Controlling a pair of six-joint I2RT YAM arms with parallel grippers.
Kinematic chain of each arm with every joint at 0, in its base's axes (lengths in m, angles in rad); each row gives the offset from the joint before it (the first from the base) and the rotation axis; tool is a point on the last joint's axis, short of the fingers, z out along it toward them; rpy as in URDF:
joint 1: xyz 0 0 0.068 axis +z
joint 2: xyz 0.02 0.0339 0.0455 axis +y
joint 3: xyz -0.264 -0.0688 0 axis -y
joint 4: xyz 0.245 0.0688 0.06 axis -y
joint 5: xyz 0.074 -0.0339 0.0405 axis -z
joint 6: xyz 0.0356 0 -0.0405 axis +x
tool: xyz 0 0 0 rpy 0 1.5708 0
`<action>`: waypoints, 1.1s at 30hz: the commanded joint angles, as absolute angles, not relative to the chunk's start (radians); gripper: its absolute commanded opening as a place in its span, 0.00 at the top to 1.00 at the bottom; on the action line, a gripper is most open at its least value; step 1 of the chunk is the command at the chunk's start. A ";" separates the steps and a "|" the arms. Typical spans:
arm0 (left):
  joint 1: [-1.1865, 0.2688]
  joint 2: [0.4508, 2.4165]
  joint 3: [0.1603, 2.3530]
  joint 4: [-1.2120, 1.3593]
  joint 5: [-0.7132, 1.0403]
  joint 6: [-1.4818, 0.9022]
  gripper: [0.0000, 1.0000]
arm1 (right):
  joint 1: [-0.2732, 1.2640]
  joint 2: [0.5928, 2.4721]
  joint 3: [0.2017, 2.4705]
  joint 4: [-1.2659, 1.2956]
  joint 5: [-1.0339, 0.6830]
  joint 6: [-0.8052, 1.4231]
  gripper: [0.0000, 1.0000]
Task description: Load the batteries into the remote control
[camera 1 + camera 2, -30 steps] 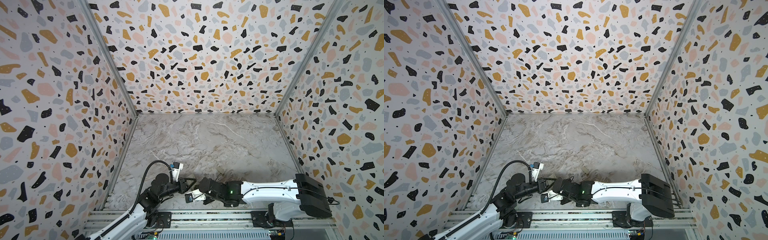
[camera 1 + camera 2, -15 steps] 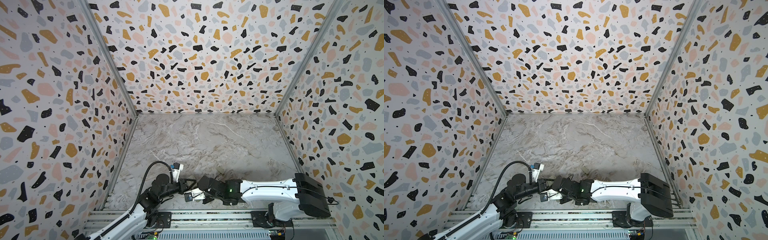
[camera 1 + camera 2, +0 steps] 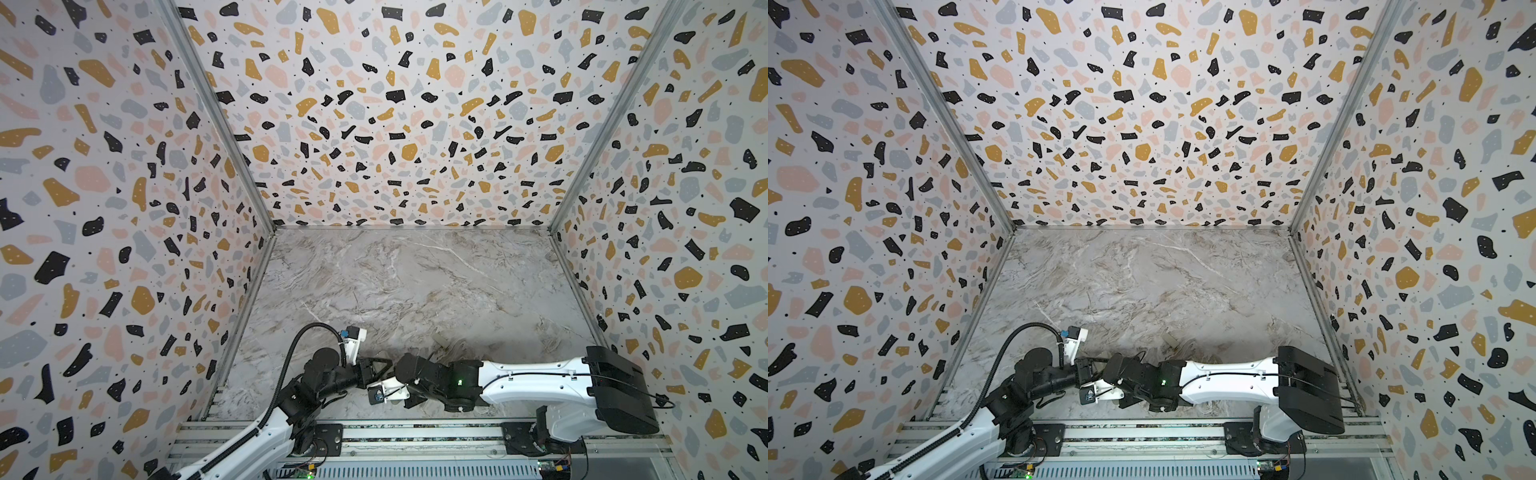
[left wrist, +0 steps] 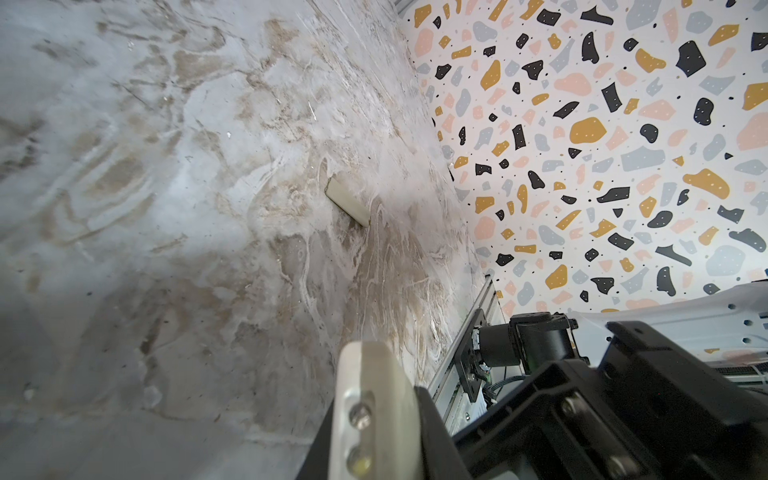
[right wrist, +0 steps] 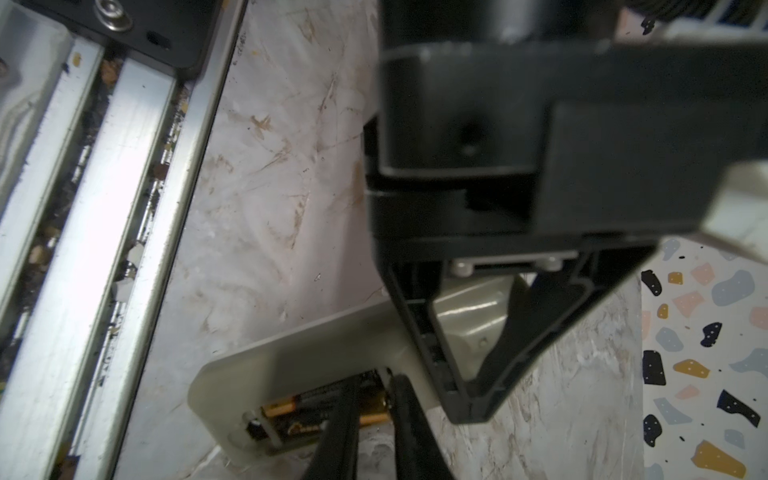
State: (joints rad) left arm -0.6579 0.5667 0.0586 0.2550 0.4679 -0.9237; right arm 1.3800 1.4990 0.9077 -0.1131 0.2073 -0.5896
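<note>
The remote control [image 5: 299, 361] lies back side up, low over the table near its front edge, with the battery bay open. Two batteries [image 5: 307, 409], dark with orange-gold ends, lie in the bay. My left gripper [image 5: 469, 332] is shut on the remote's far half. The remote's pale edge [image 4: 395, 399] also shows in the left wrist view. My right gripper [image 5: 376, 382] has its two black fingers a narrow gap apart, tips down at the bay's edge over the batteries, with nothing clamped between them. In both top views the two grippers [image 3: 380, 368] [image 3: 405, 368] meet and hide the remote.
A small pale cover piece [image 3: 441, 341] [image 3: 1170, 340] [image 4: 347, 201] lies on the marble table behind the right arm. Aluminium rails [image 3: 415, 432] [image 5: 104, 208] run along the front edge, close to the remote. Terrazzo walls enclose the other three sides.
The right wrist has barely moved. The left arm and the cover piece have not moved.
</note>
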 commanded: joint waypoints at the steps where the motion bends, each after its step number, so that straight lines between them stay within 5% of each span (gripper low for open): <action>1: -0.695 0.526 0.106 0.494 0.646 -0.952 1.00 | 1.364 1.535 0.874 -0.184 0.316 -0.589 0.76; 9: -0.696 0.528 0.106 0.494 0.644 -0.950 1.00 | 1.376 1.519 0.862 -0.176 0.356 -0.598 0.71; 26: -0.703 0.523 0.108 0.486 0.643 -0.946 1.00 | 1.375 1.543 0.856 -0.202 0.368 -0.596 0.88; 33: -0.703 0.535 0.112 0.454 0.628 -0.924 1.00 | 1.379 1.450 0.844 -0.165 0.301 -0.578 0.72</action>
